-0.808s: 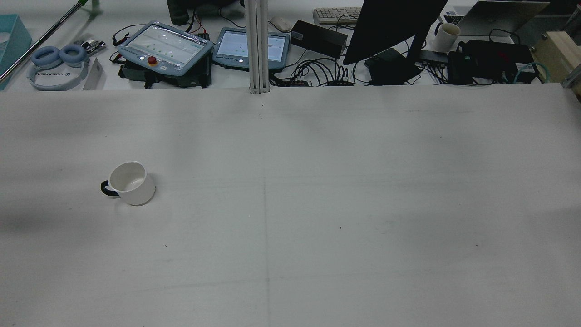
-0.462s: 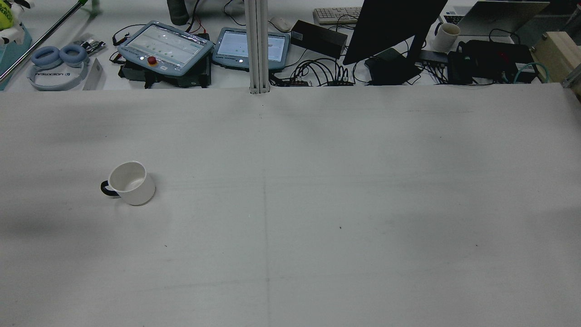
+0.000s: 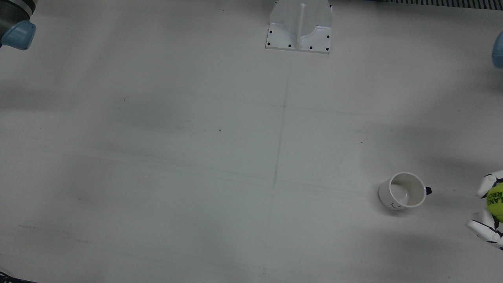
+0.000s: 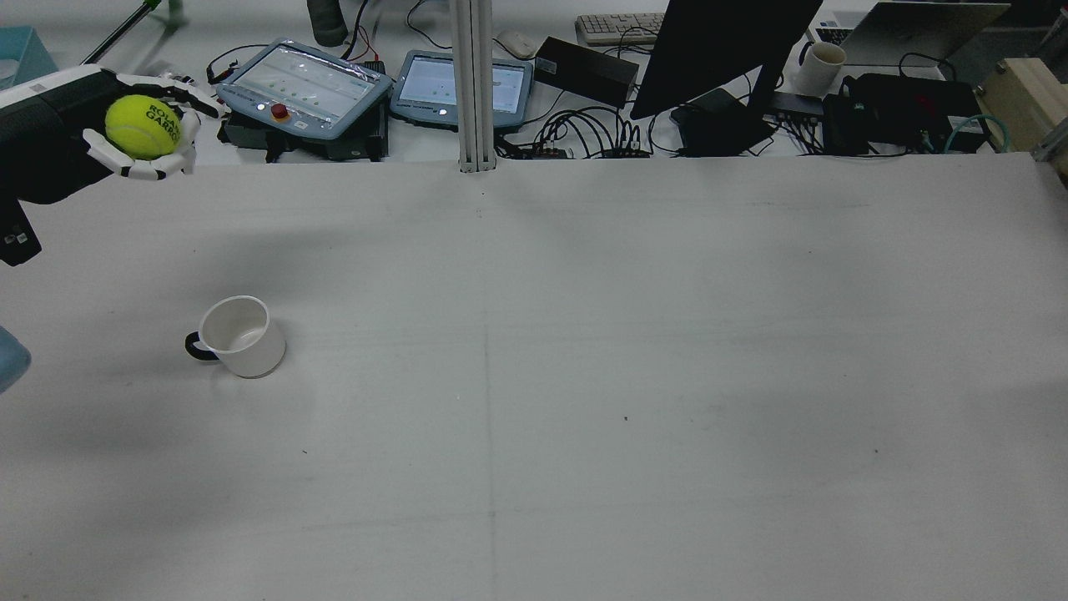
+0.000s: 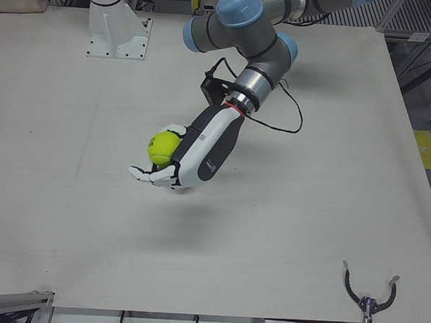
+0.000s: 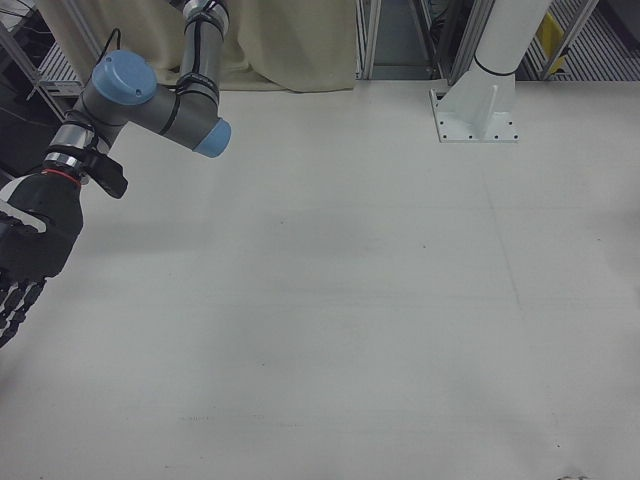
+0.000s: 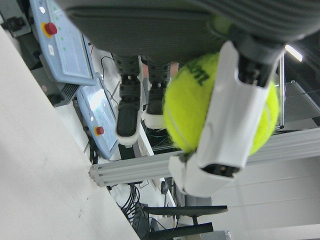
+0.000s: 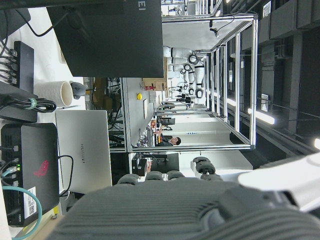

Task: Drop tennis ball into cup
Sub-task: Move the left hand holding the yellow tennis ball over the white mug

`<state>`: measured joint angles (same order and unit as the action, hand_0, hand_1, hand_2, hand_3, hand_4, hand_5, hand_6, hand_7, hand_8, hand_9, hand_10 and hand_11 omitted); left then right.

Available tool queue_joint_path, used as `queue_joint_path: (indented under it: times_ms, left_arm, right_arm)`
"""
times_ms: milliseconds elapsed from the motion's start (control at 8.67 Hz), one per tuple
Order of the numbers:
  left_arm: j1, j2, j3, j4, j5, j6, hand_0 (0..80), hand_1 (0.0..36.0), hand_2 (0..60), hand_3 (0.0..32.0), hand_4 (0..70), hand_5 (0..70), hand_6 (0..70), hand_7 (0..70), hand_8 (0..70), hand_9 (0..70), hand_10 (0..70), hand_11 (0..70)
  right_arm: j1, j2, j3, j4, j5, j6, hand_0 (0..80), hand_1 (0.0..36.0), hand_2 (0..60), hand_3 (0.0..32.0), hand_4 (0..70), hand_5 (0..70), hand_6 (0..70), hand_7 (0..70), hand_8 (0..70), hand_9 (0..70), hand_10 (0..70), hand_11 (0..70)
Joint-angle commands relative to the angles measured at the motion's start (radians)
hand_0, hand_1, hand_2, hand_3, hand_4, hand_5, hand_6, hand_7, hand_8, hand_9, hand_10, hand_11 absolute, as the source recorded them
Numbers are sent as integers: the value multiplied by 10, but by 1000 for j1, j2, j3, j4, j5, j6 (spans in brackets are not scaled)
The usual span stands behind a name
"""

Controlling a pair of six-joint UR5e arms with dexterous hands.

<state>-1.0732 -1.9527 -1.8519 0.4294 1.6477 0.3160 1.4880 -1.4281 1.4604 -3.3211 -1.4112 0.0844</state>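
A white cup (image 4: 238, 335) with a dark handle stands upright and empty on the left half of the table; the front view shows it too (image 3: 402, 190). My left hand (image 4: 125, 138) is shut on a yellow-green tennis ball (image 4: 143, 127) and holds it in the air, beyond and left of the cup. The ball and hand also show at the front view's right edge (image 3: 496, 201), in the left-front view (image 5: 164, 148) and in the left hand view (image 7: 210, 105). My right hand (image 6: 30, 250) hangs open and empty at the right-front view's left edge.
Beyond the table's far edge lie two teach pendants (image 4: 309, 83), a monitor (image 4: 717, 50) and cables. A metal post (image 4: 473, 83) stands at the back centre. A white pedestal (image 3: 300, 27) is bolted down on the robot's side. A clamp on a rod juts in over the far edge at the left.
My left hand has come into the rear view from the top left corner with the ball, moving right and toward the table. The cup has not moved.
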Motion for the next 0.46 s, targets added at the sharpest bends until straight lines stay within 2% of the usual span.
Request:
queue_joint_path:
  times_ms: [0,115,231,346]
  left_arm:
    - [137,40,-3,-29,-2,8,800,360,472,0,384,216,580,700,469,673,338,507]
    - [145,52,-1,-38,-2,8,800,360,514,0,380,251,700,700,492,673,334,502]
    - [150,54,0,-43,-2,11,800,360,509,0,373,255,700,700,490,671,331,497]
    - [150,67,2,-53,-2,14,800,360,468,0,369,214,612,700,469,666,327,491]
  right_arm:
    - [0,0,0,0,0,0,0,0,0,0,0,0,0,0,0,0,0,0]
    - [0,0,0,0,0,0,0,0,0,0,0,0,0,0,0,0,0,0]
    - [0,0,0,0,0,0,0,0,0,0,0,0,0,0,0,0,0,0]
    - [0,0,0,0,0,0,0,0,0,0,0,0,0,0,0,0,0,0]
